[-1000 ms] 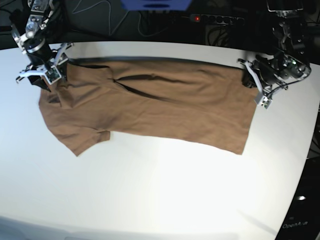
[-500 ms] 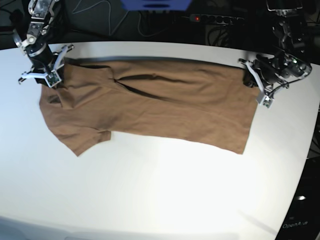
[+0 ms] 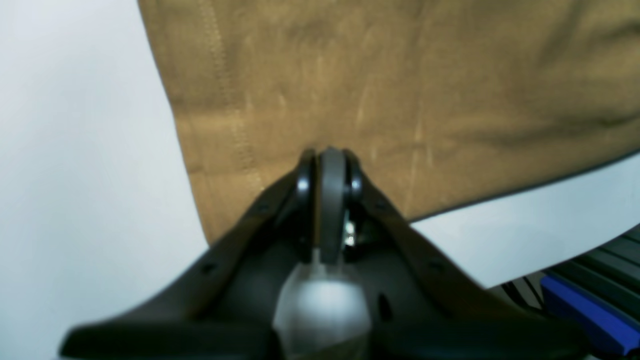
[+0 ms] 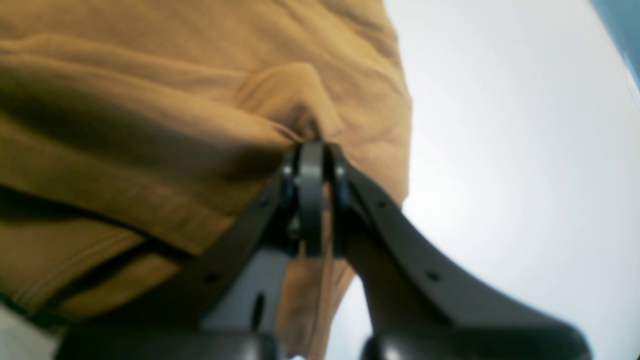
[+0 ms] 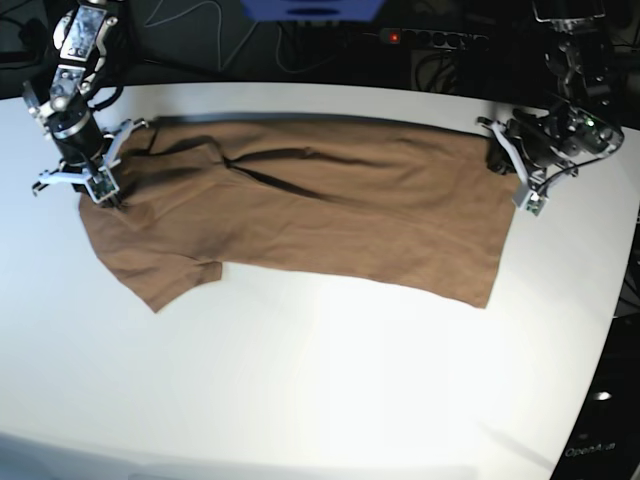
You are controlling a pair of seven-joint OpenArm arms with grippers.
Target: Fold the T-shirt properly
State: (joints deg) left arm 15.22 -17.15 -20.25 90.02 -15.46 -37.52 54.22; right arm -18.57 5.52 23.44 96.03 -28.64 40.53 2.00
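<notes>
Tan shirt stretched sideways between both hands

White worktop (image 5: 320, 400) carries the tan-brown T-shirt (image 5: 320, 215), folded lengthwise, its long axis running left to right in the base view: sleeve and collar left, hem right. Right hand (image 4: 312, 147) pinches bunched shoulder cloth; left hand (image 3: 327, 152) pinches the hem corner.

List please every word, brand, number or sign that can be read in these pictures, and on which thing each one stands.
"OpenArm": faint pale lettering on the dark surface past the white table's edge, in the bottom right corner of the base view; its last letters are cut off or too faint to be sure of.
The T-shirt carries no print or readable label.
Both wrist views show no text.
</notes>
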